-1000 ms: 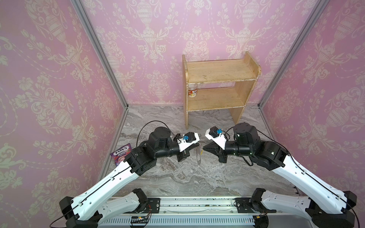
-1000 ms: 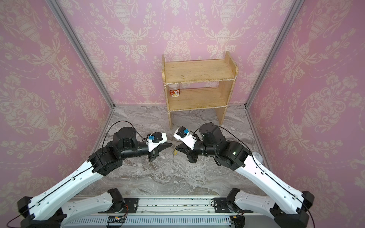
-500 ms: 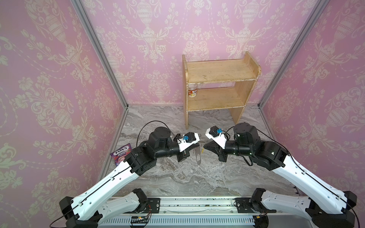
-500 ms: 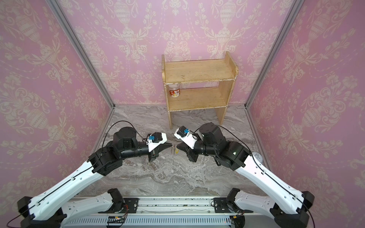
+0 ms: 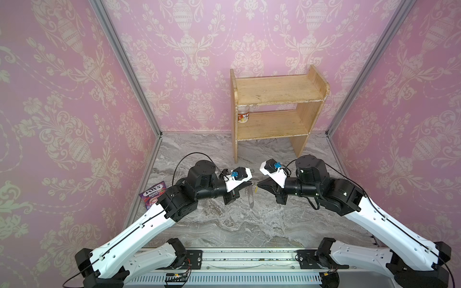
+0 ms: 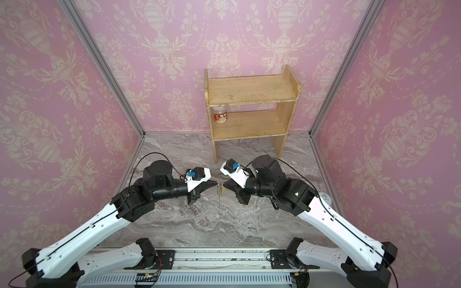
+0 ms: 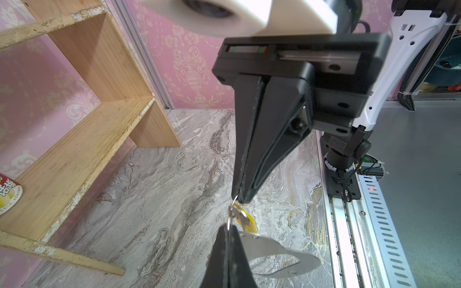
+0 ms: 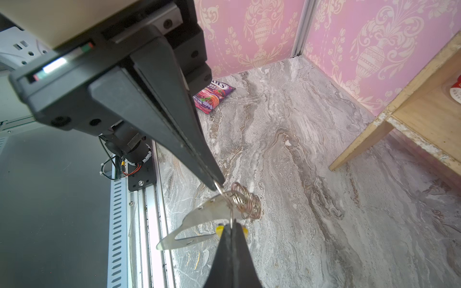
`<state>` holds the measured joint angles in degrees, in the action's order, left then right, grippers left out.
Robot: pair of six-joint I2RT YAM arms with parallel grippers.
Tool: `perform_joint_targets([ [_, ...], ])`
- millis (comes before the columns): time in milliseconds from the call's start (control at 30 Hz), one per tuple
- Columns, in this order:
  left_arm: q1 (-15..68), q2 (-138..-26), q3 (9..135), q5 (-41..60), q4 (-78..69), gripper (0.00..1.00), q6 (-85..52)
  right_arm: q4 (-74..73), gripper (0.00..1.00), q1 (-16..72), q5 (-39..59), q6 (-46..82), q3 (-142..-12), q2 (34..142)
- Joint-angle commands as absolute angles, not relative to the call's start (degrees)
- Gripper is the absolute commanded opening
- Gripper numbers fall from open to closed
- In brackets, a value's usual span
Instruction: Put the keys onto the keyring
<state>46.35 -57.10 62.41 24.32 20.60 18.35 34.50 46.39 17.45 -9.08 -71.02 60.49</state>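
Observation:
Both arms meet tip to tip above the middle of the marble floor. The keyring (image 7: 274, 251), a flat silver plate with a slot, hangs between them, and it shows again in the right wrist view (image 8: 207, 212) with a bunch of small rings (image 8: 245, 202) on its edge. My left gripper (image 7: 229, 225) (image 5: 250, 184) is shut on one thin ring of it. My right gripper (image 8: 233, 224) (image 5: 259, 185) is shut on a thin ring too. The keys (image 7: 239, 214) with the yellow tag (image 7: 249, 222) hang right under that tip. The tag (image 5: 256, 189) shows as a yellow speck in both top views.
A wooden two-level shelf (image 5: 279, 107) stands at the back, with a small jar (image 5: 243, 116) on its lower board. A purple sweets bag (image 5: 153, 194) lies by the left wall. The arms' metal rail (image 5: 249, 259) runs along the front edge.

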Motion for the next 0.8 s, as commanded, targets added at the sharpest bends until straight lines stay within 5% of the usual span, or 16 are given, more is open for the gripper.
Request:
perform_joint_targets([
  [0,46.49,-56.69,64.16,26.20,21.01,0.00,18.54,33.13,0.00,46.68,18.43,-10.13,-71.75,59.20],
  [767,46.49,-57.57,64.89,27.77,22.69,0.00,18.72,32.87,0.00,46.58,19.37,-11.34,-72.63,59.20],
])
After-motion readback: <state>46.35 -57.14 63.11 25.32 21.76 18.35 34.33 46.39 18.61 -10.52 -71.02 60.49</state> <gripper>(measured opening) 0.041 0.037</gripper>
